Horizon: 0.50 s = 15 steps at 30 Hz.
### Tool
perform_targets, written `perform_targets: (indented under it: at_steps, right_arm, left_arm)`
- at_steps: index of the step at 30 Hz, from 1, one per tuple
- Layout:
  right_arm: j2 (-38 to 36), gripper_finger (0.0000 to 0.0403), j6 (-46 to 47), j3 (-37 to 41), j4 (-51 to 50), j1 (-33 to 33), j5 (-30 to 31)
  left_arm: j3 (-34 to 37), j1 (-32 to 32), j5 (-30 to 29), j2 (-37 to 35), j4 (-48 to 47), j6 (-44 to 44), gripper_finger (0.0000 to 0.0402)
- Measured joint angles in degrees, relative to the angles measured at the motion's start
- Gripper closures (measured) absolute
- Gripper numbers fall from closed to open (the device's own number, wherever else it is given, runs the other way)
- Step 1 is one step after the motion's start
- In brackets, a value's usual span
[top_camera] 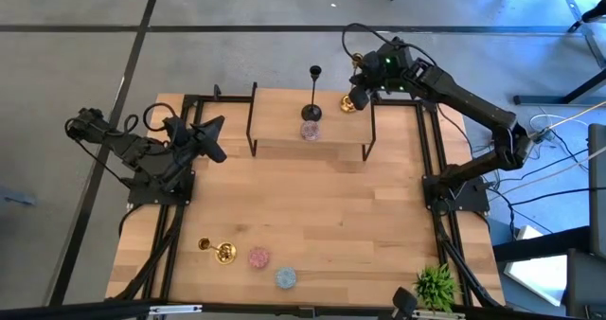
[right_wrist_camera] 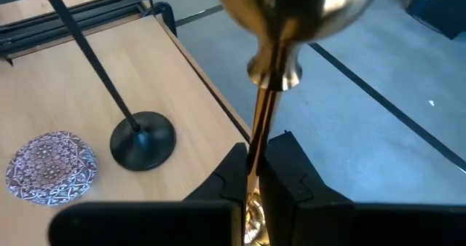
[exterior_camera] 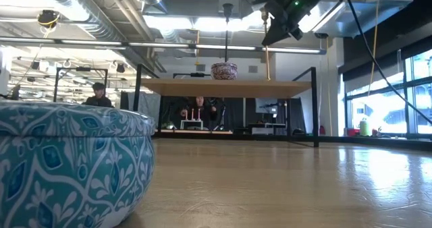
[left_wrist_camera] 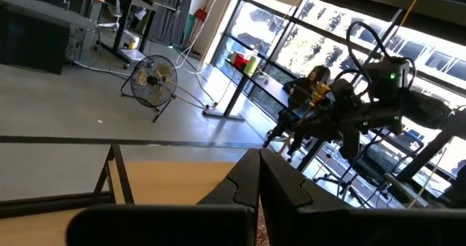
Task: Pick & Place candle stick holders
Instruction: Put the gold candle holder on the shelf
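The right gripper (right_wrist_camera: 255,175) is clenching a gold candle stick holder (right_wrist_camera: 271,78) by its stem on the raised shelf (top_camera: 284,107), near the black holder (top_camera: 311,112); it stands upright, clear of that neighbour. The left gripper (top_camera: 210,140) is waiting shut

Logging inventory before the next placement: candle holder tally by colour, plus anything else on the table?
Gold tall stick: 2 (one in the right gripper, one lying on the table)
Black tall stick: 1
Purple squat: 1
Pink squat: 1
Light blue squat: 1
Green plant: 1
Total: 7
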State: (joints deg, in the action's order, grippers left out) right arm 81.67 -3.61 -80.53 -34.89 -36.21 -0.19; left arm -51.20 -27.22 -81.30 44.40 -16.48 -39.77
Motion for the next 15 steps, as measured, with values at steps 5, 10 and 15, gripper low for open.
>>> perform_targets:
  at_steps: [5, 10, 15]
  right_arm:
    - [0.00, 0.0379, 0.15, 0.00, 0.01, -0.02, 0.00]
    - [0.00, 0.0379, 0.21, 0.00, 0.06, -0.03, -0.74]
    - [0.00, 0.0376, -0.05, 0.00, 0.04, -0.02, -1.52]
  left_arm:
    - [0.00, 0.00, 0.00, 0.00, -0.01, 0.43, 0.0399]
    - [0.00, 0.00, 0.00, 0.00, -0.04, 0.46, 0.0400]
    - [-0.01, 0.00, 0.00, 0.00, -0.05, 0.48, 0.0399]
